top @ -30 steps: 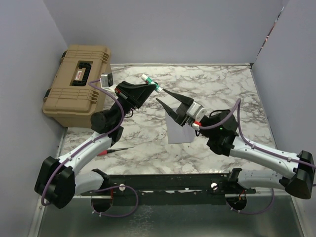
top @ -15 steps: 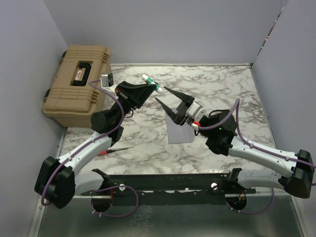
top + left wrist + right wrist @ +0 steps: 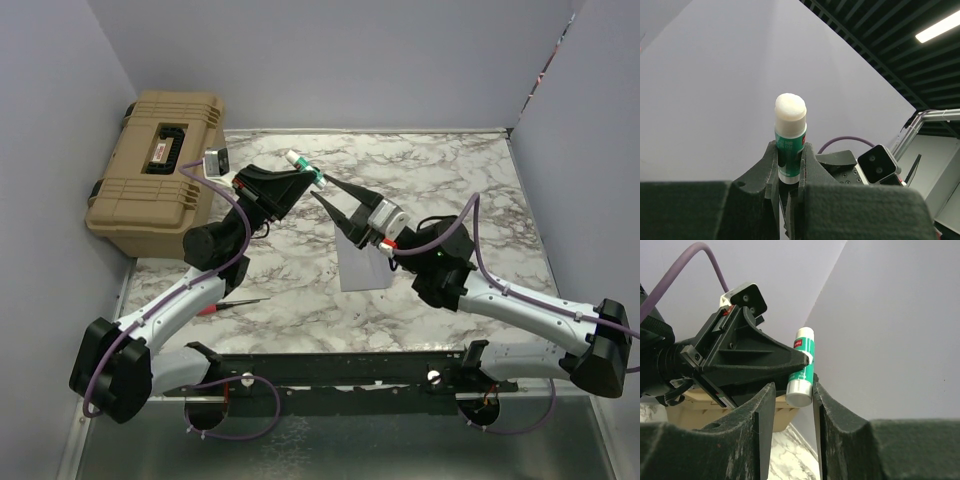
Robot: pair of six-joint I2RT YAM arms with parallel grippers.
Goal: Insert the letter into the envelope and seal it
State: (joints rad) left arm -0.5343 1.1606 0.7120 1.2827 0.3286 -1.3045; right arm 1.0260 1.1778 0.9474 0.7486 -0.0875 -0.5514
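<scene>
Your left claw [image 3: 789,160] is clenched on a green-and-white glue stick [image 3: 790,122]. It grips the stick by its green middle, and the wrist view shows the white end poking up past the fingertips.

Far to your left, a tan hard case [image 3: 155,170] sits against the wall at the back left corner of the marbled counter [image 3: 450,170], just beside the left arm's wrist cable. Nearer to you, a thin red-handled tool [image 3: 228,304] lies flat on the counter, close to the left forearm and well apart from everything else.

At the middle the two arms meet above the counter, tip to tip. Your right claw [image 3: 793,387] is released. Its fingers [image 3: 762,430] stand parted on either side of the stick's free white end. The right wrist view shows a gap on one side, while the other finger is at the stick or just beside it. I cannot tell whether it touches. The left claw's black body fills the space directly behind the stick, so the two claws are crowded nose to nose.

The envelope [image 3: 358,272] lies flat on the counter below the right claw, its far part covered by the right wrist.
</scene>
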